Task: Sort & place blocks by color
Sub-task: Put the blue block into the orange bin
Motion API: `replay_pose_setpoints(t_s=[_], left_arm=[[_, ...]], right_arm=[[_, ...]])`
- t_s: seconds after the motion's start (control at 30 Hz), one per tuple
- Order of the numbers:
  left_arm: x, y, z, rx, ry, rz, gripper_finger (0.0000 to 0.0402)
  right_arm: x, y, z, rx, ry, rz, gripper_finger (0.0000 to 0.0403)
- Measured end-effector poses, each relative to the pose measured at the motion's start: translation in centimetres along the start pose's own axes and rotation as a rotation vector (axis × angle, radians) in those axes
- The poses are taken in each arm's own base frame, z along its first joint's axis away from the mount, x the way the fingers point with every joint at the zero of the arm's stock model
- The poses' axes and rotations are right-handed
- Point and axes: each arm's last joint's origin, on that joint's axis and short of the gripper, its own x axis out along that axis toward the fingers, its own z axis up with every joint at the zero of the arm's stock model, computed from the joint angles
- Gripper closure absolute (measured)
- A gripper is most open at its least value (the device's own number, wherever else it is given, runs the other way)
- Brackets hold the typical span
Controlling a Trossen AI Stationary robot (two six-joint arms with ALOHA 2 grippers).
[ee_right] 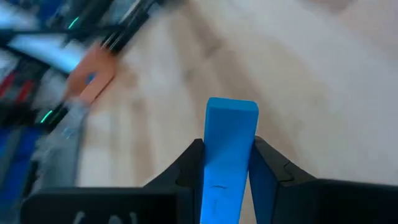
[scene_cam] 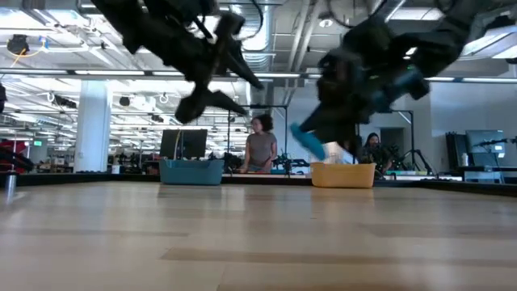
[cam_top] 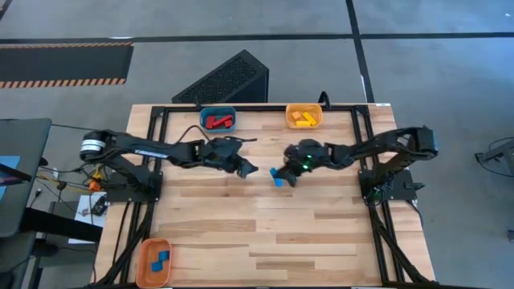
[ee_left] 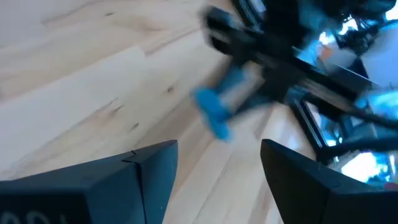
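Clamped between the right gripper's point(ee_right: 228, 163) two dark fingers is a blue bar block point(ee_right: 227, 149), gripped by its flat sides with its free end sticking out well past the fingertips. From above, that same blue bar block point(cam_top: 278, 176) shows at the middle of the wooden table point(cam_top: 265, 233), just beside the right gripper point(cam_top: 287, 174), and the level view across the table has the block point(scene_cam: 308, 142) hanging clear above the tabletop (no contact with the wood).

Facing it from the other side is the left gripper point(cam_top: 248, 169), close to the block but not touching it. Its jaws stand apart with nothing between them, and its wrist camera looks through the gap between its own fingers point(ee_left: 118, 183) at the blue bar point(ee_left: 213, 112) held out by the other arm.

Along the far edge of the table sit two bins. A blue bin point(cam_top: 218, 119) holds red blocks point(cam_top: 216, 123), and an orange bin point(cam_top: 304, 117) beside it, well apart, holds yellow blocks point(cam_top: 303, 120). At the near left corner a third bin, also orange point(cam_top: 154, 262), holds blue blocks point(cam_top: 160, 260).

Beyond the table, in the level view, a person point(scene_cam: 261, 145) stands in the room behind the blue bin point(scene_cam: 191, 171), and another person point(scene_cam: 371, 149) shows farther back to the right.
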Motion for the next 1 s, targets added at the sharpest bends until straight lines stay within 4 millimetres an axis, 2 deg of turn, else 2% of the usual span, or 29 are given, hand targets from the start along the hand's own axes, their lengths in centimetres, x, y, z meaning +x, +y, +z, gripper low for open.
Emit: replay_pose_setpoints(t_s=[0.13, 0.3, 0.43, 0.53, 0.73, 1.0], left_arm=[[1.9, 0.7, 0.8, -0.073, -0.036, -0.065, 0.0185], [2.0, -1.0, 2.2, -0.094, -0.185, -0.278, 0.0184], [1.9, -0.6, 3.1, -0.228, -0.311, -0.242, 0.0178], [1.8, -0.1, 3.6, -0.250, -0.348, -0.224, 0.0164], [1.5, -1.2, 3.9, -0.084, -0.329, -0.353, 0.0137], [1.5, -2.0, 3.0, 0.083, -0.397, -0.307, 0.0140]], right_arm=[[-1.8, 0.5, -0.5, -0.049, -0.020, 0.120, 0.0306], [-4.3, 0.9, -0.3, -0.113, -0.130, 0.174, 0.0305], [-5.8, 1.7, 0.5, -0.143, -0.207, 0.195, 0.0305], [-6.5, 2.1, 0.8, -0.173, -0.264, 0.168, 0.0305], [-7.1, 2.7, 1.5, -0.204, -0.362, 0.176, 0.0305], [-8.4, 4.4, 3.0, -0.215, -0.573, 0.348, 0.0305]])
